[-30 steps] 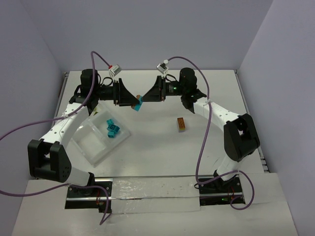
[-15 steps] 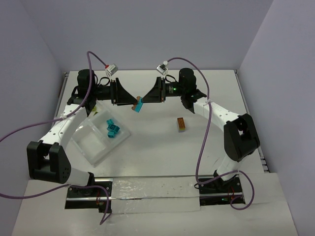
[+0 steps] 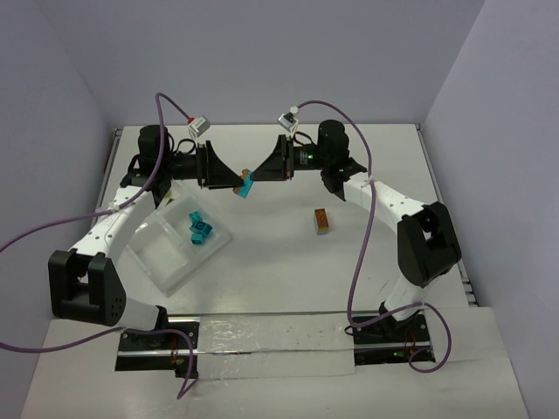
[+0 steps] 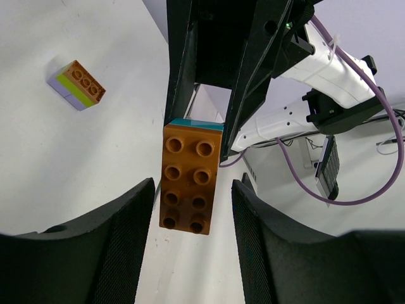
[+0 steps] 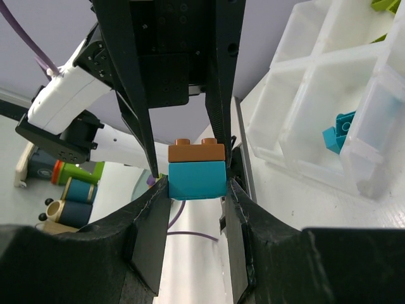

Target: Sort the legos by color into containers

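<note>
My right gripper (image 5: 196, 190) is clamped on a stack (image 5: 197, 168) of two bricks, orange on teal, with my fingers pressed to the teal brick's sides. The stack hangs in the air over the far middle of the table (image 3: 279, 271), touching nothing below. My left gripper (image 4: 193, 196) faces it from the other side. Its jaws are apart, one on each side of the orange brick, and a thin gap shows on both sides, so it has no grip.

A second stack (image 3: 322, 221), orange over lime over purple, lies alone on the table right of centre, well apart from both grippers. The tray (image 3: 166, 253) sits turned at an angle toward the table's left edge, beside my left arm. A few teal bricks (image 3: 199, 229) lie in its compartment nearest the table's middle. A lime piece (image 5: 389, 5) shows in another compartment at the edge of my right wrist view.
</note>
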